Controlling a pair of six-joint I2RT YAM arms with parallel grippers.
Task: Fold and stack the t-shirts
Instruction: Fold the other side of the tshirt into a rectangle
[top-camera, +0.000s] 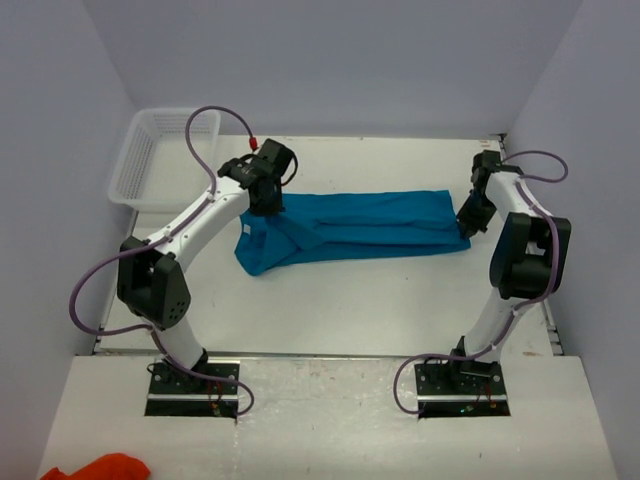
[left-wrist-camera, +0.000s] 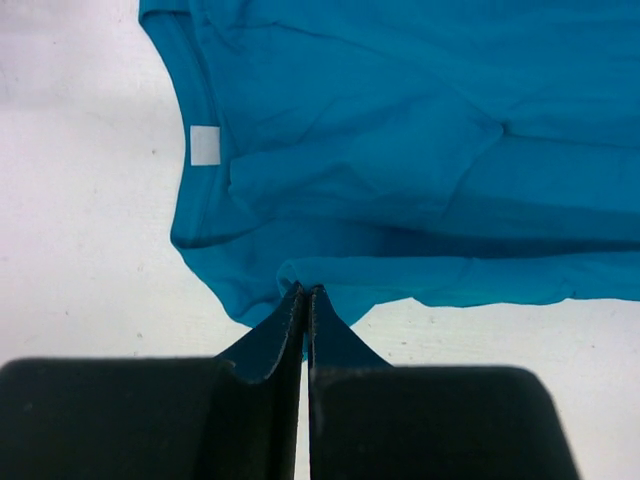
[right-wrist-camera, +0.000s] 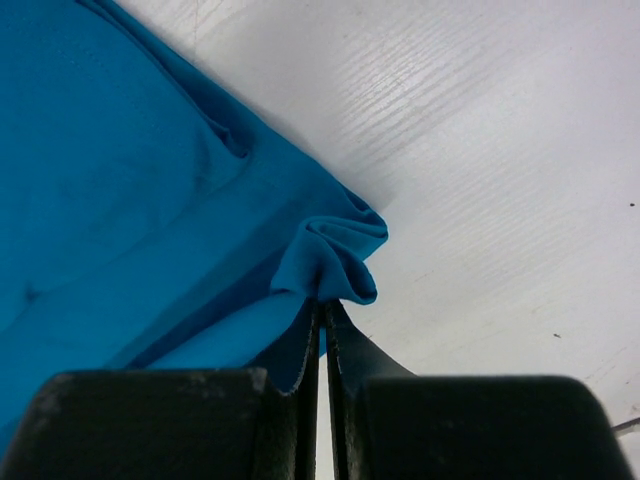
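Observation:
A teal-blue t-shirt (top-camera: 350, 228) lies stretched across the middle of the table, folded lengthwise into a long band. Its collar end with a small pale label (left-wrist-camera: 204, 146) is at the left. My left gripper (top-camera: 268, 203) is shut on the t-shirt (left-wrist-camera: 420, 150) at a fold of its edge near the collar. At the other end, my right gripper (top-camera: 466, 226) is shut on a bunched corner of the t-shirt (right-wrist-camera: 120, 170). Cloth is pinched at both pairs of fingertips (left-wrist-camera: 306, 296) (right-wrist-camera: 325, 303).
A white mesh basket (top-camera: 150, 158) stands at the back left corner of the table. Something orange-red (top-camera: 100, 467) lies on the near ledge at bottom left. Grey walls close in the table on three sides.

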